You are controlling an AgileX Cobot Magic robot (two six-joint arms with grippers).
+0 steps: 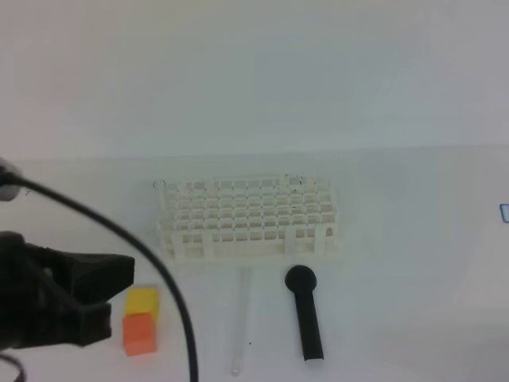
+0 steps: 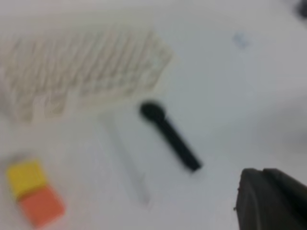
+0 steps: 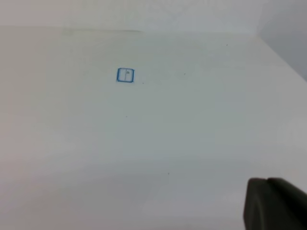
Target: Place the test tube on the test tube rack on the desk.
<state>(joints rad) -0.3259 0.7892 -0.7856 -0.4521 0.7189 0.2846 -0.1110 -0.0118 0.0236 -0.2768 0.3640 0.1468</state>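
**A:** Overhead view first — where's test tube [image 1: 241, 321]?

**B:** Lying flat on table [image 1: 398, 239], front-centre, nearly see-thru. Runs front to back, far end just short of test tube rack [image 1: 246, 217]. Not in rack.

**A:** Beside it?

**B:** Black round-headed stick [image 1: 305, 313] to the right, roughly parallel, apart from tube. Yellow block [image 1: 143, 302] and orange block [image 1: 139, 333] to the left, touching each other. Small blue mark [image 1: 503, 212] at far right edge.

**A:** Left pincer [image 1: 99, 298]?

**B:** Dark, bulky, low left w/ black cable [image 1: 127, 239] arcing over. Near the blocks, touching nothing. Can't tell open or closed from this angle.

**A:** Left wrist view?

**B:** Blurry. Rack [image 2: 81, 72] upper left, stick [image 2: 170, 136] centre, tube [image 2: 127, 160] a faint streak between stick and blocks. Yellow [image 2: 26, 177] and orange [image 2: 42, 206] blocks bottom left. Only a dark corner of pincer body at bottom right; jaws not shown, still can't tell.

**A:** Right wrist view?

**B:** Bare table [image 3: 144, 143], small blue square mark [image 3: 125, 75] upper left of centre. Dark bit of pincer body bottom right, jaws out of frame. Right pincer closed, nothing held. No tube, no rack seen.
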